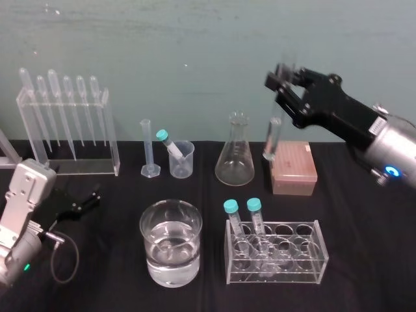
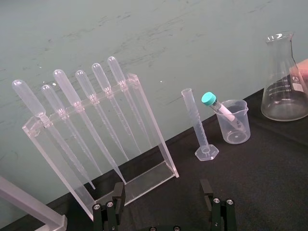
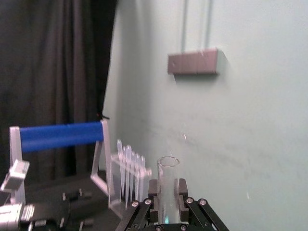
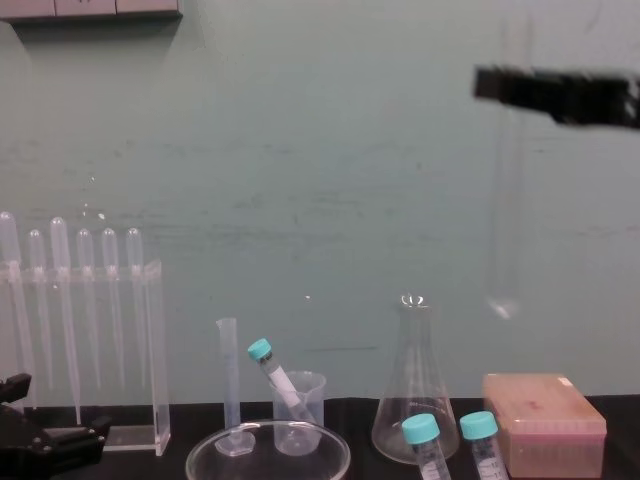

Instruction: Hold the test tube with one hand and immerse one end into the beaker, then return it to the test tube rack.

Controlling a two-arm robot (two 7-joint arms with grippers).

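Head view showed the right pincer (image 1: 284, 77) raised above the back right of the dark surface (image 1: 364, 260), pinching the test tube (image 1: 272, 138) near its open top. The tube hung close to upright, and its lower part showed against the left edge of a pink box (image 1: 294, 170), just right of the conical flask (image 1: 234, 159). In the chest view the tube (image 4: 505, 250) was in the air, well clear of the box (image 4: 545, 420). Its round bottom sat about level with the flask's mouth, over the box's left end, and the right pincer (image 4: 560, 95) was a dark blur high above. From the right wrist view I saw both fingers of that pincer (image 3: 168, 197) pressed against the sides of the glass, with the tube's open rim (image 3: 168, 185) standing up between them.

The beaker (image 1: 195, 250) stood near the front of the surface with clear liquid in its lower part, well apart from the tube. Just right of it was a clear rack (image 1: 305, 257) holding 2 teal-capped tubes.

My left pincer (image 1: 91, 200) rested low at the left side of the surface. In the left wrist view its fingers (image 2: 115, 204) were spread with nothing between them, facing the pipette stand (image 2: 96, 125). Between that stand and the flask stood a graduated cylinder (image 1: 148, 149) and a small plastic beaker (image 1: 182, 159) with 1 teal-capped tube leaning in it.
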